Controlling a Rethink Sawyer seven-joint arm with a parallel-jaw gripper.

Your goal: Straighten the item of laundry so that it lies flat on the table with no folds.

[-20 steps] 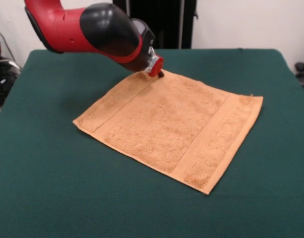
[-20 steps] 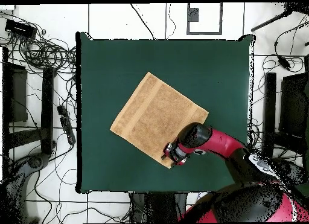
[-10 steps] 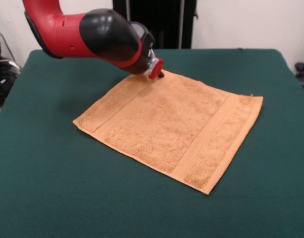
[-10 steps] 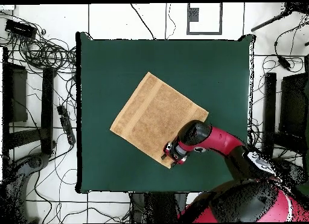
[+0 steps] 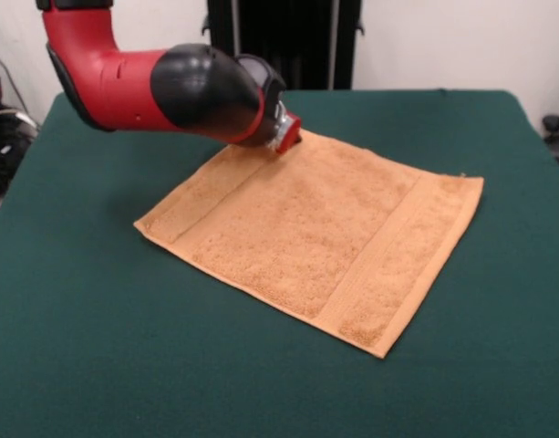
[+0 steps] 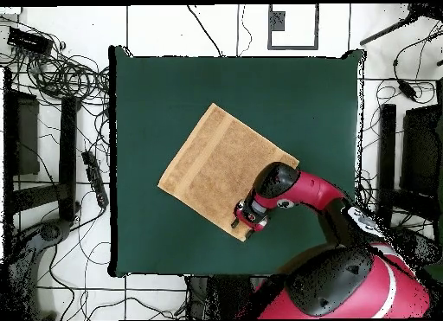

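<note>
The orange-tan towel lies spread out flat on the dark green table, turned like a diamond, with a woven band near two opposite edges. No fold shows on it. It also shows in the overhead view on the table. My gripper is low at the towel's far corner, at the end of the red and black arm. In the overhead view the gripper sits over the towel's corner nearest the robot's base. Whether the gripper touches or holds the cloth is hidden by the arm.
The arm's thick black and red link hangs over the table's far left part. Cables and dark equipment lie on the floor beside the table. A black stand is behind the table.
The arm has swung slightly, its upper part moving down in the front view. The gripper stays at the same towel corner. The towel has not moved.
</note>
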